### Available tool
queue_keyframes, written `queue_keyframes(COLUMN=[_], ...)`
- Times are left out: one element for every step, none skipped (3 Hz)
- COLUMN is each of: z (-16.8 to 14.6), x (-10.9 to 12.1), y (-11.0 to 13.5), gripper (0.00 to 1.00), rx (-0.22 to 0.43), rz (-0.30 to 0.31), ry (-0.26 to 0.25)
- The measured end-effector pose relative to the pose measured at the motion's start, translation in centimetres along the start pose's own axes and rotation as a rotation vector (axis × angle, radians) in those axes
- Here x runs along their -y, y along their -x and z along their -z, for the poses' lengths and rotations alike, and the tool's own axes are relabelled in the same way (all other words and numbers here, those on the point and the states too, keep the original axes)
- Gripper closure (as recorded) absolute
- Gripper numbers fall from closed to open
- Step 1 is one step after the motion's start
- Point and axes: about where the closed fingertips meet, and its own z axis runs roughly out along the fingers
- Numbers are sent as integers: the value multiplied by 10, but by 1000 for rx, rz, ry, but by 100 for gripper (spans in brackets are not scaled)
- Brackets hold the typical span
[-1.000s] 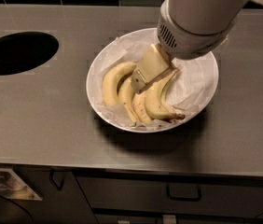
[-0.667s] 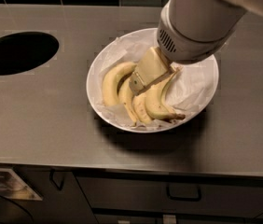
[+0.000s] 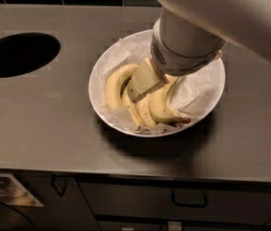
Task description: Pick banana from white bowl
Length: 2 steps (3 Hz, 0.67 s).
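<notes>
The tool (image 3: 139, 86) is at the white bowl (image 3: 93, 76) on the bench (image 3: 44, 124), but I cannot tell whether it touches or grips the bananas (image 3: 112, 86).

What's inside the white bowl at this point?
A bunch of bananas on crumpled white paper, with the gripper over them, though I cannot tell whether it grips any. The arm covers the back of the white bowl, hiding anything there.

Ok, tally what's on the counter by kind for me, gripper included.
Bananas: 4 showing, more may be hidden
White bowl: 1
Paper liner in the bowl: 1
Dark countertop hole: 1
Gripper: 1, over the bananas, can't tell whether it grips any
Total: 8
</notes>
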Motion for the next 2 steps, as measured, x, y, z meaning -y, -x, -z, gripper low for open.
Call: queue_keyframes(z=[-12,-24], x=[-4,-7], y=[0,1], gripper=[11,29], rx=[-13,-26], rz=[-22,-33], ry=[-21,-30])
